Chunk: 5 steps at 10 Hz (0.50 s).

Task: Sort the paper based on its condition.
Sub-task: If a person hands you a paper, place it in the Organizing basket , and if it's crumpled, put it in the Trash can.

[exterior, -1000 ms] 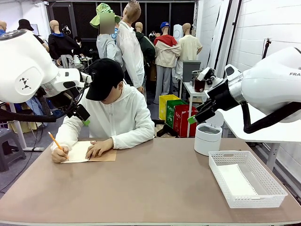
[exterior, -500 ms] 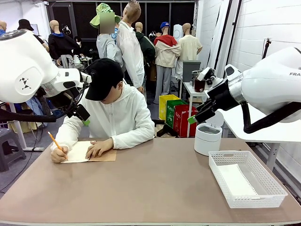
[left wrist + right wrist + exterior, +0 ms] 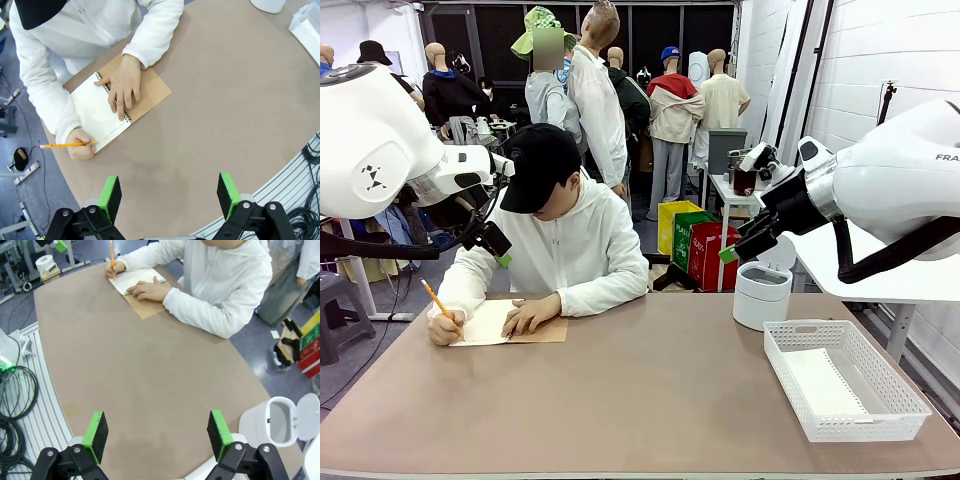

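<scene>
Workshop interior. A brown tabletop (image 3: 650, 390) with rounded corners fills the foreground. At right, a white-painted brick wall (image 3: 860, 70) and a white side table (image 3: 880, 275). Behind, a dark partition (image 3: 500, 35) spans the rear, above a grey floor (image 3: 360, 350). Near centre stand yellow, green and red bins (image 3: 700, 245) beside a small white table (image 3: 732, 195). A grey stool (image 3: 335, 310) sits at far left. Lighting is even and bright.
</scene>
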### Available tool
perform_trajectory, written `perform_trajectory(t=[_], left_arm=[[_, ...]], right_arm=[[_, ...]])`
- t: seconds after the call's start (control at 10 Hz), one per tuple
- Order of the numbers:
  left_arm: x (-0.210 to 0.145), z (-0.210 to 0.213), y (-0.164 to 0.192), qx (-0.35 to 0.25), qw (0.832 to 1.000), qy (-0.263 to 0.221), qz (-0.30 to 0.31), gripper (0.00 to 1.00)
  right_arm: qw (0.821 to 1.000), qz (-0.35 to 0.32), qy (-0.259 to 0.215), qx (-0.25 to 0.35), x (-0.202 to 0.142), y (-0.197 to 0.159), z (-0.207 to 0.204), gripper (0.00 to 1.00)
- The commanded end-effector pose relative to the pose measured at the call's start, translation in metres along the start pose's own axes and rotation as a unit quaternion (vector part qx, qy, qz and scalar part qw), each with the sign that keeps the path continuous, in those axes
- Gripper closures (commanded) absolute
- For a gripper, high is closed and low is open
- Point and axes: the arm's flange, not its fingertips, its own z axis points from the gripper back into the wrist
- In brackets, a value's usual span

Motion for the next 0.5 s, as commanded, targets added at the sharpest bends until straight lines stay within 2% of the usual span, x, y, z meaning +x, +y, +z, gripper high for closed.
perform_trajectory(t=[0.0,0.4], left_arm=[[-0.0004,0.0005,0.0013,0.000,1.000,-0.001,-0.001,0.00],[-0.0004,0.0005,0.0013,0.000,1.000,-0.001,-0.001,0.00]], right_arm=[[1.000,0.000,0.001,-0.002,-0.0003,-0.0002,0.0000,0.00],[1.000,0.000,0.001,-0.002,-0.0003,-0.0002,0.0000,0.00]])
